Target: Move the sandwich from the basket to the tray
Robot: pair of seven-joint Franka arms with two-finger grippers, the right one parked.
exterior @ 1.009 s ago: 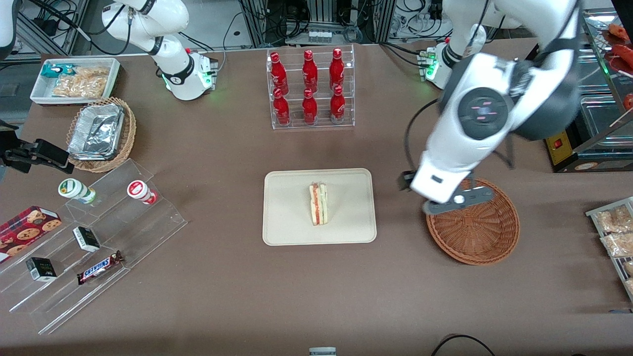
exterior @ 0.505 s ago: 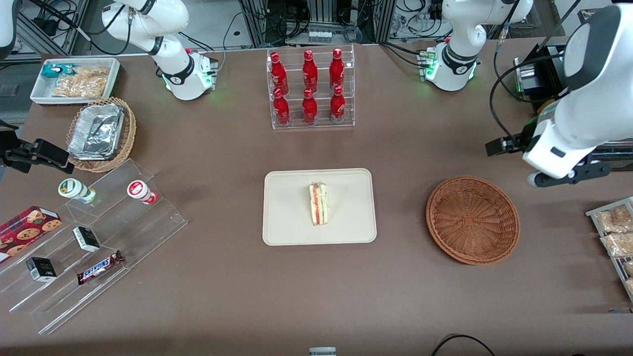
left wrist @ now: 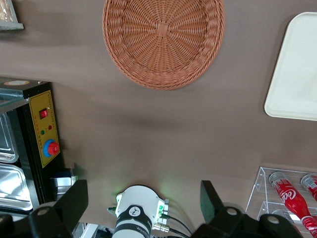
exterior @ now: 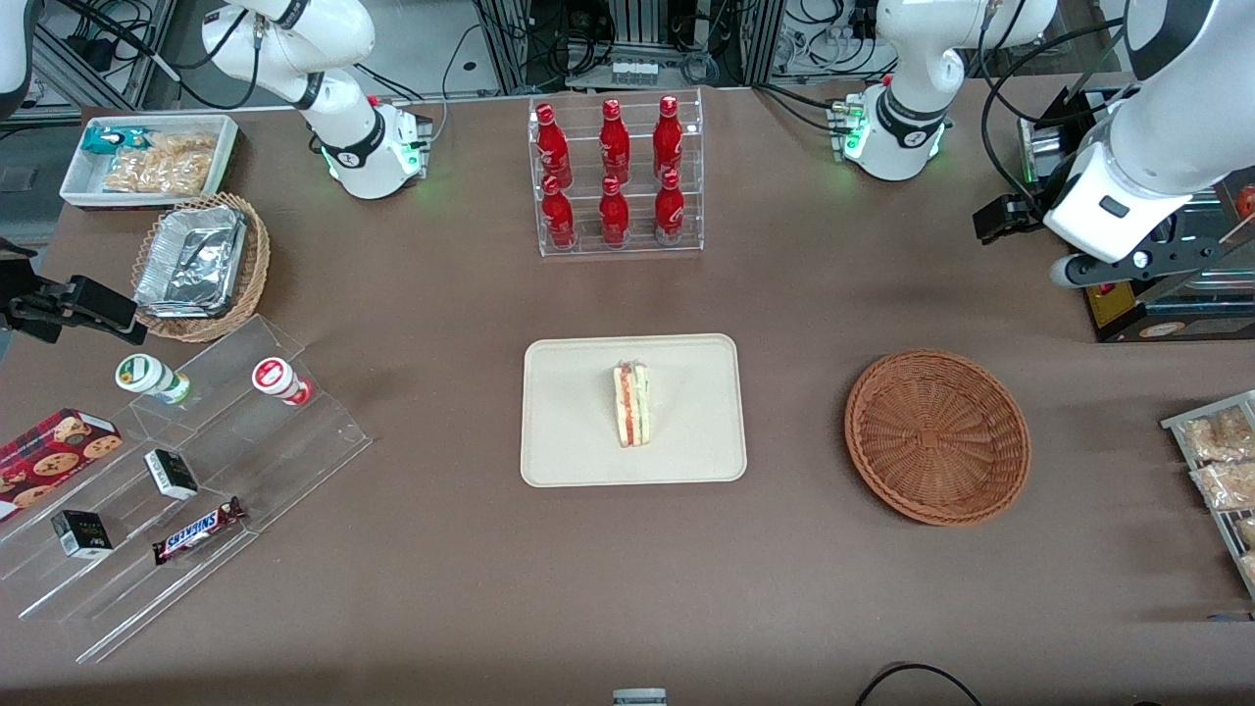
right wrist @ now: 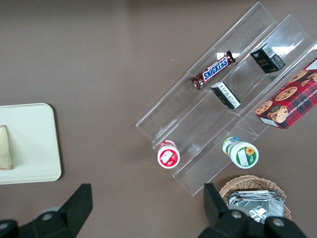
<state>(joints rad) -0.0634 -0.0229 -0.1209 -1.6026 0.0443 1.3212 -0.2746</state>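
Note:
The sandwich (exterior: 632, 404), a white wedge with an orange-pink and green edge, lies on the cream tray (exterior: 578, 451) at mid-table; a slice of it shows in the right wrist view (right wrist: 5, 148). The reddish-brown wicker basket (exterior: 936, 436) stands empty beside the tray, toward the working arm's end; it also shows in the left wrist view (left wrist: 163, 42), with a corner of the tray (left wrist: 294, 69). My left gripper (exterior: 1128, 265) is raised, farther from the front camera than the basket, at the working arm's end of the table. Its fingers (left wrist: 74, 201) stand wide apart and hold nothing.
A clear rack of red bottles (exterior: 616, 176) stands farther from the front camera than the tray. A black control box (left wrist: 42, 129) and metal trays lie near my gripper. Bagged snacks (exterior: 1216, 456) sit at the working arm's end. Clear stepped shelves with snacks (exterior: 186, 490) lie toward the parked arm's end.
My left gripper has swung away from above the basket toward the working arm's end of the table and then farther from the front camera. The sandwich, tray and basket have not moved.

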